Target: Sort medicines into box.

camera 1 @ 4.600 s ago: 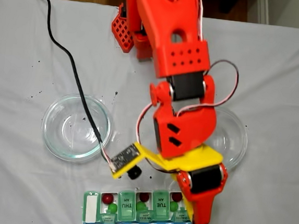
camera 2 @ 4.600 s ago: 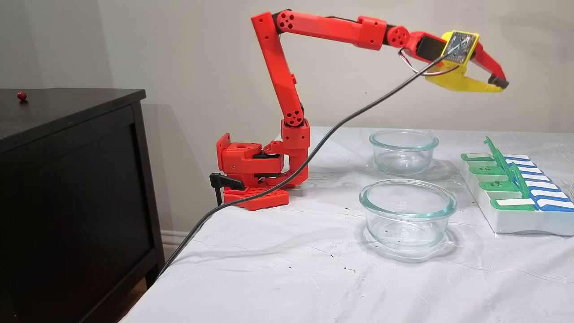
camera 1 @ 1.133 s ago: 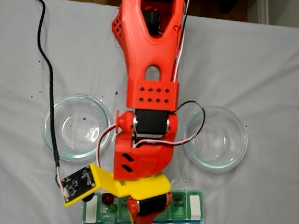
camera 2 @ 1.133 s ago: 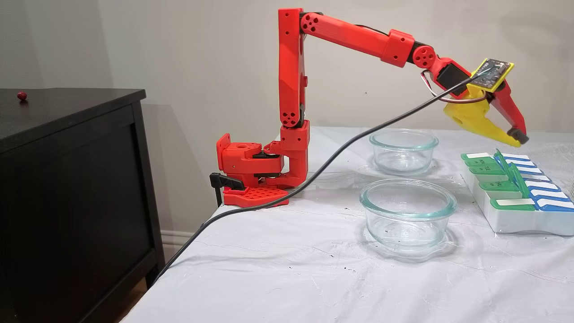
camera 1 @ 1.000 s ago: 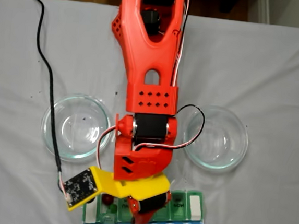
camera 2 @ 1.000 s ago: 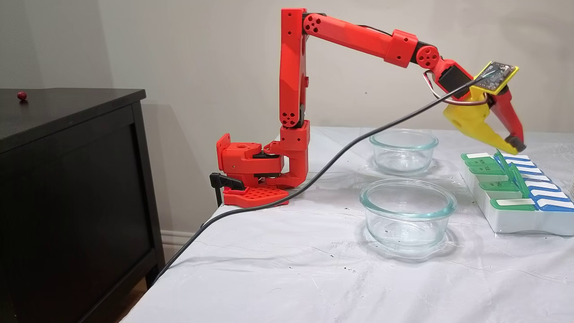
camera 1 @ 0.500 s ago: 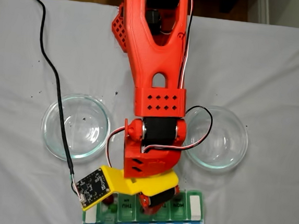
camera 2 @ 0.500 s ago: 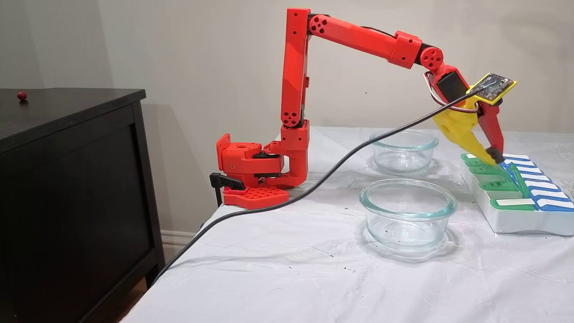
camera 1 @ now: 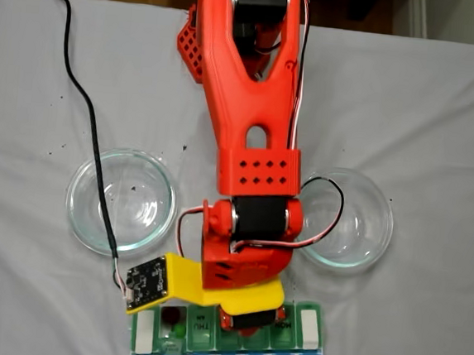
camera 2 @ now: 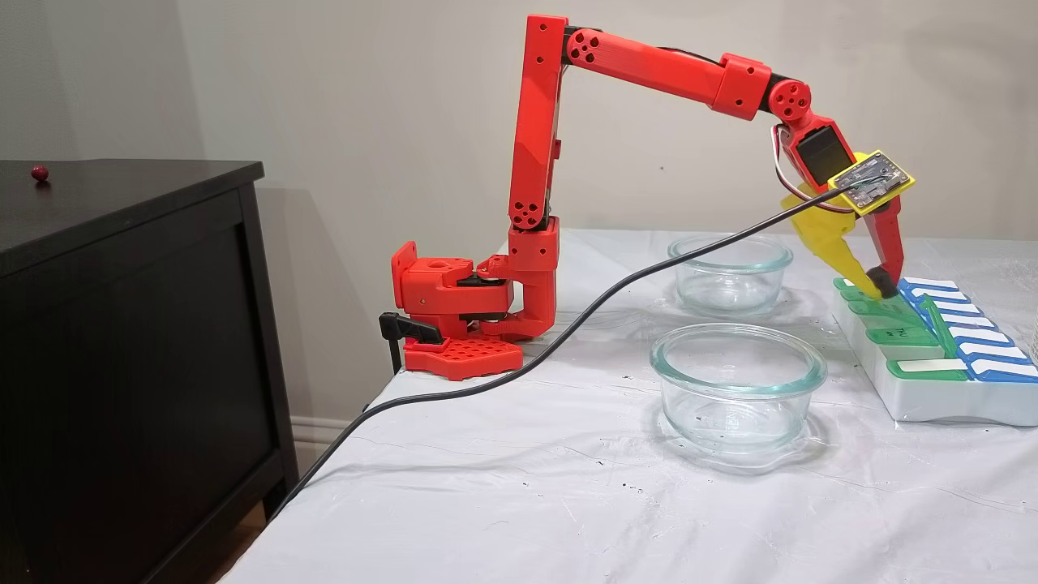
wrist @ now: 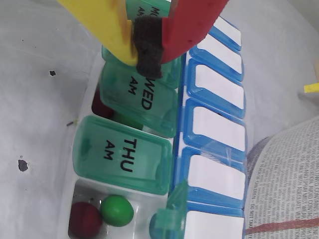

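The tool (wrist: 147,47) is closed, its yellow and red fingers pinched together on the dark pad at their tips with nothing between them, hanging just above the green WED lid (wrist: 141,102) of the box (camera 2: 924,397). The box sits at the desk (camera 2: 503,487) edge, beyond two clear glass dishes (camera 1: 121,201). In the open compartment beside the THU lid (wrist: 122,154) lie a green ball (wrist: 117,210) and a dark red ball (wrist: 84,220), touching.
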Controlling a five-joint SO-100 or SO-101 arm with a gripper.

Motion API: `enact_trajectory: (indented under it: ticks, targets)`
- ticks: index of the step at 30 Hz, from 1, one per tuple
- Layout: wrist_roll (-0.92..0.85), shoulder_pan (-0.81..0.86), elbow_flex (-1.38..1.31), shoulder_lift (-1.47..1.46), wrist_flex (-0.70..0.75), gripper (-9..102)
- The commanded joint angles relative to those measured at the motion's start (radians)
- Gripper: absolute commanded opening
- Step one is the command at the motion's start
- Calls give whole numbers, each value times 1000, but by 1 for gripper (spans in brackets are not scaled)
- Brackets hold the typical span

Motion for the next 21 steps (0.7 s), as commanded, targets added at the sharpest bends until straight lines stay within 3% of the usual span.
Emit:
enact_trajectory:
  ticks: [1, 10, 21]
  targets:
    - [38, 20, -100, 17, 5, 0]
    - [83, 74, -104, -3, -55, 0]
    - [-69, 8, 23, 23, -60, 0]
